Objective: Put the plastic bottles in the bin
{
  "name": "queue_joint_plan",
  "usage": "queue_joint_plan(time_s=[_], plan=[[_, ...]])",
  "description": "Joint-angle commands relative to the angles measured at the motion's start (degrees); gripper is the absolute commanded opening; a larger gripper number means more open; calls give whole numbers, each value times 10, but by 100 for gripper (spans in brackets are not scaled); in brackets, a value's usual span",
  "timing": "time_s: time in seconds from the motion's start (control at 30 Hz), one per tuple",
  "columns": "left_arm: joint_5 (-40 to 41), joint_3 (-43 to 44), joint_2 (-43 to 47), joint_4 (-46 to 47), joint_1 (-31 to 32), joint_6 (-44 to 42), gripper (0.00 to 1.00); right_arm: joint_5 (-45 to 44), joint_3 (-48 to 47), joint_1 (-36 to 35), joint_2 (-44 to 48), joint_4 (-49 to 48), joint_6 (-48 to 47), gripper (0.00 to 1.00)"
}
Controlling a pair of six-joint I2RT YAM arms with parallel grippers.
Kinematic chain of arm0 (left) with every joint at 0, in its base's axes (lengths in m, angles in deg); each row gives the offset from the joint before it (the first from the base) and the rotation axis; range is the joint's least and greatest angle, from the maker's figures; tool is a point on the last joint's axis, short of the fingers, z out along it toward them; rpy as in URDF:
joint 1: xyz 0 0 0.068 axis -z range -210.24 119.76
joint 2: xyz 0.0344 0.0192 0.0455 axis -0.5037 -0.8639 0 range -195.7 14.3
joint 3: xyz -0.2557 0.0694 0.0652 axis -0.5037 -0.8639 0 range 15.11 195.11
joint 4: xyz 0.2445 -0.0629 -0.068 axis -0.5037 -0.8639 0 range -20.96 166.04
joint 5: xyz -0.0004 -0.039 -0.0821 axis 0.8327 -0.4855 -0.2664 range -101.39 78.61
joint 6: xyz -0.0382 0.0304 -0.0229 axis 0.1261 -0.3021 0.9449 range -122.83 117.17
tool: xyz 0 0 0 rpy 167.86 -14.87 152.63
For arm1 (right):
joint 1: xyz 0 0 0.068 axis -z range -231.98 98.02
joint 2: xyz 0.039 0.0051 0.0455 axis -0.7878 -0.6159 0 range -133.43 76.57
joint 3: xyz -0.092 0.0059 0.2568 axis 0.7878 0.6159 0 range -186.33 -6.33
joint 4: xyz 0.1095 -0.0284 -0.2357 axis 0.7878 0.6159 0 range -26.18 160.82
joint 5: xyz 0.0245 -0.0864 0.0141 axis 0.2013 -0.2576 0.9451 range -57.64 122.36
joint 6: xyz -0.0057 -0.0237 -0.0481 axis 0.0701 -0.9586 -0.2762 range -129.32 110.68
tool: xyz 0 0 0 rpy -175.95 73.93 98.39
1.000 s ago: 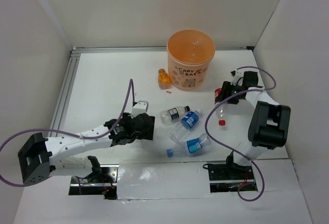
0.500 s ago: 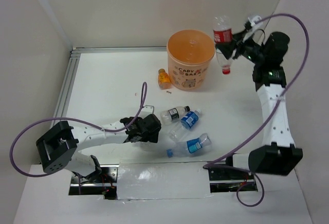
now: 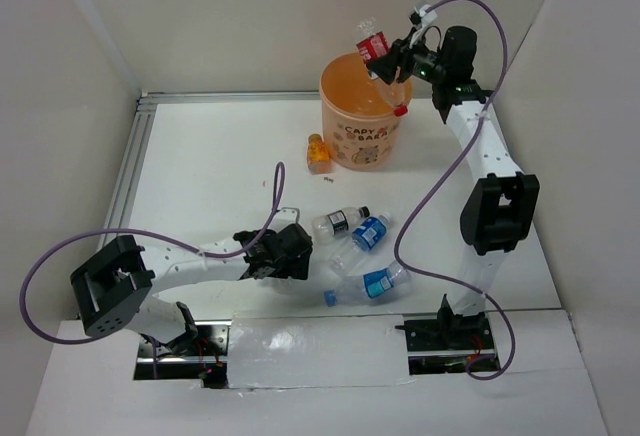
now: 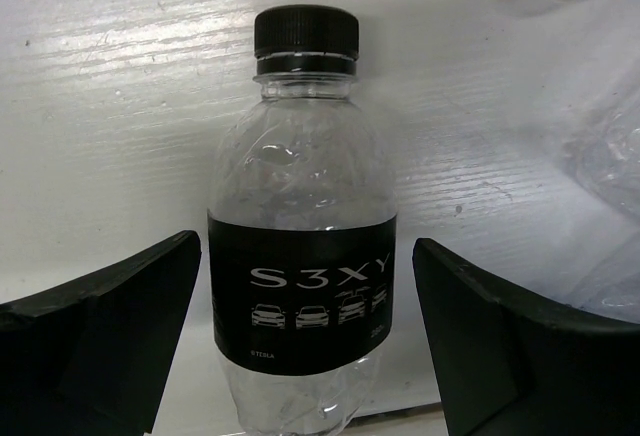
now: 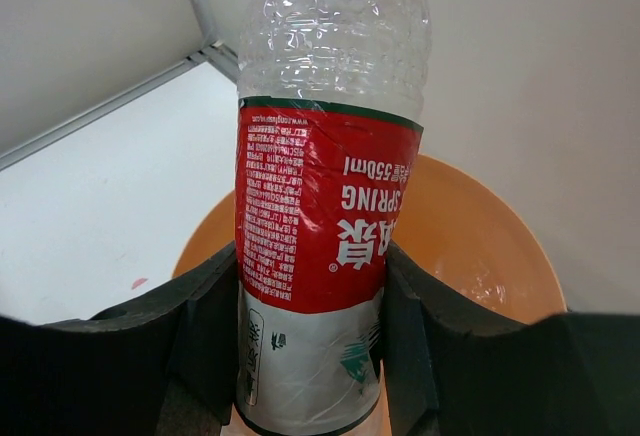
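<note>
My right gripper [image 3: 392, 64] is shut on a clear plastic bottle with a red label [image 3: 374, 49]. It holds the bottle tilted, red cap down, over the far rim of the orange bin [image 3: 365, 141]. In the right wrist view the bottle [image 5: 320, 206] sits between the pads [image 5: 200, 326], with the bin [image 5: 480, 246] below. My left gripper [image 3: 296, 249] is open and low on the table. Its fingers flank a black-labelled bottle [image 4: 300, 176] without touching it. This bottle [image 3: 340, 222] lies beside two blue-labelled bottles [image 3: 368, 233] [image 3: 378, 282]. A stubby orange bottle [image 3: 319, 153] stands by the bin's left.
A metal rail [image 3: 130, 171] runs along the table's left side, and white walls close in the left, back and right. A pale taped strip [image 3: 320, 341] lies at the near edge between the arm bases.
The right arm lifted the red-labelled bottle off the table at the right and swung it up and left over the bin. The left gripper slid closer to the black-labelled bottle.
</note>
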Motion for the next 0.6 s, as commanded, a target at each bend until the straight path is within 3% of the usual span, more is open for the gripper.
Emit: queue_joint_plan(time_s=[0.0,0.3,0.37,0.4,0.57], plan=[[3,-9,2,-4,-2,24,100,-7,-60,-10,-6,-33,-10,52],[-2,-15,-4,-4,-2,24,99,-9,-157,-27,-71,-51,11,54],[-7,-15,-10,-4,-2,24,97,-24,-157,-27,-82,-51,11,63],[-7,-21,-10,-4,-2,29,97,-29,-143,-32,-89,-51,5,77],[-12,-32,-15,2,-2,35,94,-29,-97,-32,-89,-29,-25,95]])
